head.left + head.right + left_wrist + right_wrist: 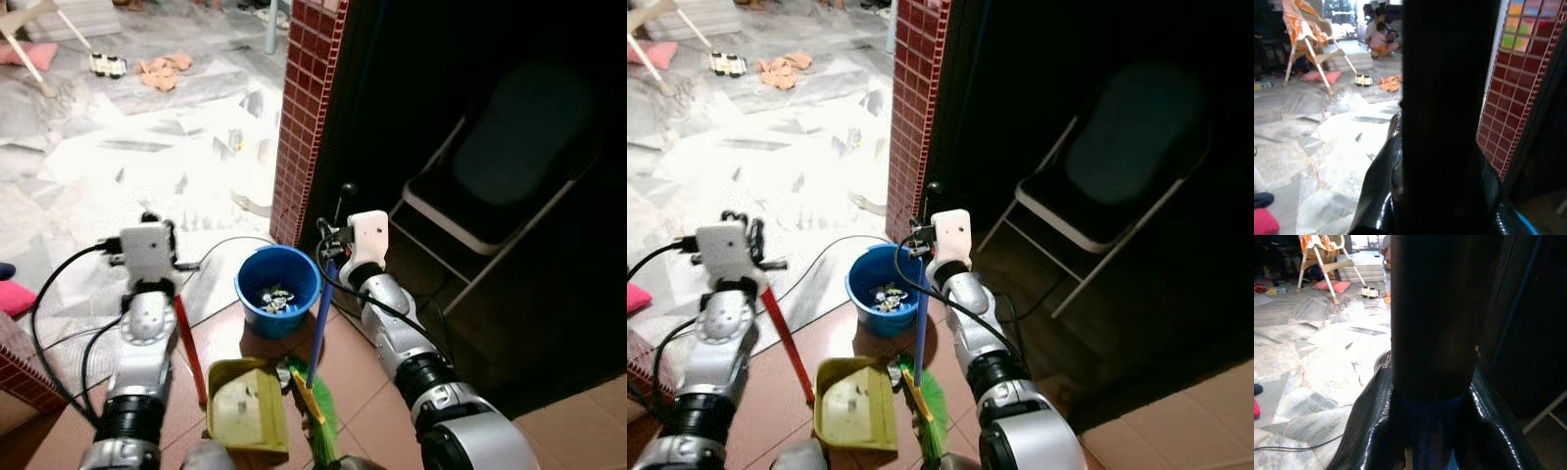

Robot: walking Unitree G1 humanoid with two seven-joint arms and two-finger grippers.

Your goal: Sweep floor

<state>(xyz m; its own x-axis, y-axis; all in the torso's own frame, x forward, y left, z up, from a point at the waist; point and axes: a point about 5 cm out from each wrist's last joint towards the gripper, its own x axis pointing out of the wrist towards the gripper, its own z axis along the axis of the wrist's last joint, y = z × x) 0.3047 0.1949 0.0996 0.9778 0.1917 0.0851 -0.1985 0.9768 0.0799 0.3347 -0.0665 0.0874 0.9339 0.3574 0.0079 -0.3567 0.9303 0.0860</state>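
The right gripper [330,247], just right of centre in the frame, is pinched around the blue handle of the broom [318,338]; in its wrist view the two black fingers [1366,431] press against the dark shaft on both sides. The left gripper [157,225], at left of centre, is clamped the same way on the red handle of the dustpan [247,403], its fingers [1378,181] hugging the shaft.

Across the upper left lies a pale marbled floor [118,147], giving way to reddish tiles at the bottom. A red-tiled pillar [306,108] rises at top centre, and a dark folding chair [490,166] stands in shadow on the right.

A blue bucket [278,291] with bits of litter in it sits at centre, between the two arms. Below it, at the bottom centre, rests the yellow-green dustpan, speckled with debris, and just right of it the broom's green bristles touch the tiles. A black cable [211,250] trails over the floor left of the bucket. Far upper left are a toy car [108,66] and an orange cloth [165,70].
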